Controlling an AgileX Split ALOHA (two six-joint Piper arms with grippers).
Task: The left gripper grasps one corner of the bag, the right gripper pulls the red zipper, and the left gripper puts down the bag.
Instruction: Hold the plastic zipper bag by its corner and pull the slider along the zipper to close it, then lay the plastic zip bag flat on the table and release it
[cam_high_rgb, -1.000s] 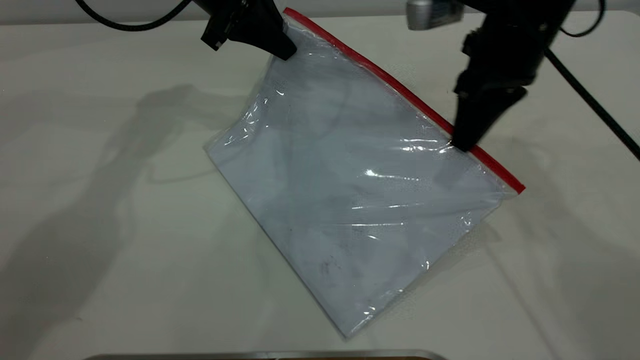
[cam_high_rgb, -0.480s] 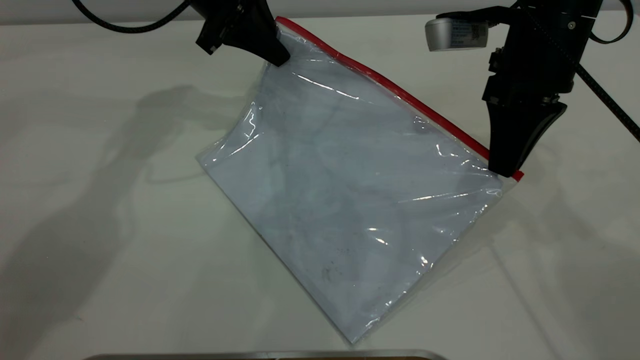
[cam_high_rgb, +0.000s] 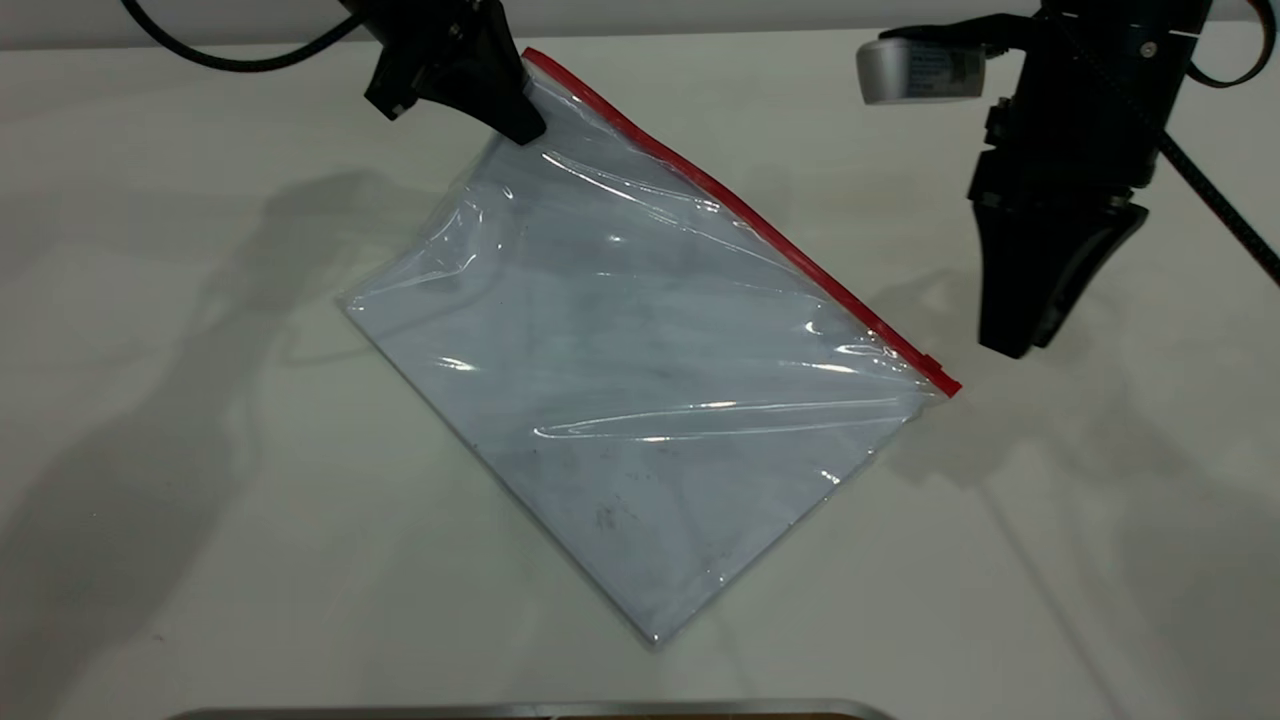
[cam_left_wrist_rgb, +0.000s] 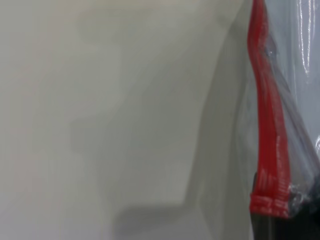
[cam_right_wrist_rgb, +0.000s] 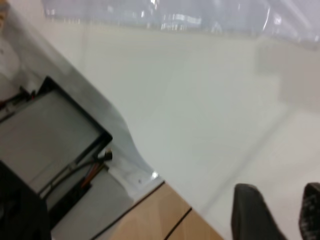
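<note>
One bag (cam_high_rgb: 640, 390), red zipper (cam_high_rgb: 740, 215) shut

The left gripper (cam_high_rgb: 520, 125) is at the far left part of the table, and its arm comes in from the far edge. Its angular fingers point down and toward the right, and they are closed on the corner of the bag (cam_high_rgb: 528, 80) where the red strip ends, holding it lifted. The right gripper (cam_high_rgb: 1015, 345) is at the far right side and hangs above the table, its body nearly upright and its fingers pointing down. In the right wrist view its two dark fingertips (cam_right_wrist_rgb: 252, 212) stand a little apart, with nothing between them.
</note>
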